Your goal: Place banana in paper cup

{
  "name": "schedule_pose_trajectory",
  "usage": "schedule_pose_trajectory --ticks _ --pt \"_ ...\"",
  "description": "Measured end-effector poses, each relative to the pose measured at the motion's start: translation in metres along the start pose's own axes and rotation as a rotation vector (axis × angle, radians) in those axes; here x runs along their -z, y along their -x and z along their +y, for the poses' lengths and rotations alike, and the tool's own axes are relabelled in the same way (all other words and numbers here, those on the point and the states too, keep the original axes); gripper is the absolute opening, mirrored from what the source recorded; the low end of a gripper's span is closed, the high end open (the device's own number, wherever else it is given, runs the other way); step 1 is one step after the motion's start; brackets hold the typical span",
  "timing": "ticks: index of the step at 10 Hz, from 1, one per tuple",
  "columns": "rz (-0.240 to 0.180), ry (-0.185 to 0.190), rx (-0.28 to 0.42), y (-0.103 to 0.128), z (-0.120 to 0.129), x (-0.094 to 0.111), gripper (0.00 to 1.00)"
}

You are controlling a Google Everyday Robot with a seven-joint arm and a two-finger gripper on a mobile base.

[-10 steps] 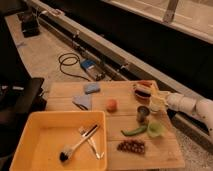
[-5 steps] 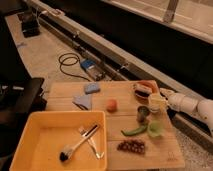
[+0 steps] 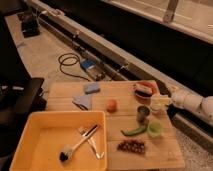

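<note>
My gripper (image 3: pixel 161 101) reaches in from the right on a white arm, at the right edge of the wooden board (image 3: pixel 100 95). A small pale-yellow shape, apparently the banana (image 3: pixel 164 100), shows at the gripper's tip. The white paper cup (image 3: pixel 155 106) stands below the raised gripper, in front of a red bowl (image 3: pixel 145 88). I cannot tell whether the banana is held, or whether it is over or inside the cup.
A dark metallic cup (image 3: pixel 143 113), a light-green cup (image 3: pixel 155 129), a green pepper (image 3: pixel 133 131), a brown cluster (image 3: pixel 131 146) and an orange fruit (image 3: pixel 112 105) lie on the board. A yellow bin (image 3: pixel 30 145) holds a brush and utensils. Blue sponge (image 3: pixel 91 88) and cloth (image 3: pixel 82 101) lie at the back left.
The gripper has stayed above the paper cup with only a slight shift. Nothing else on the board has moved.
</note>
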Motion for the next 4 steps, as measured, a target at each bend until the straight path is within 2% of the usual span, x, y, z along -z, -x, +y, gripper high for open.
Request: schedule_pose_trajectory --ticks 2,4 --pt "0.037 -0.024 0.023 0.0102 -0.0094 0.0120 0.80" --pt "0.039 -0.025 0.023 0.0098 -0.0101 0.0132 0.80"
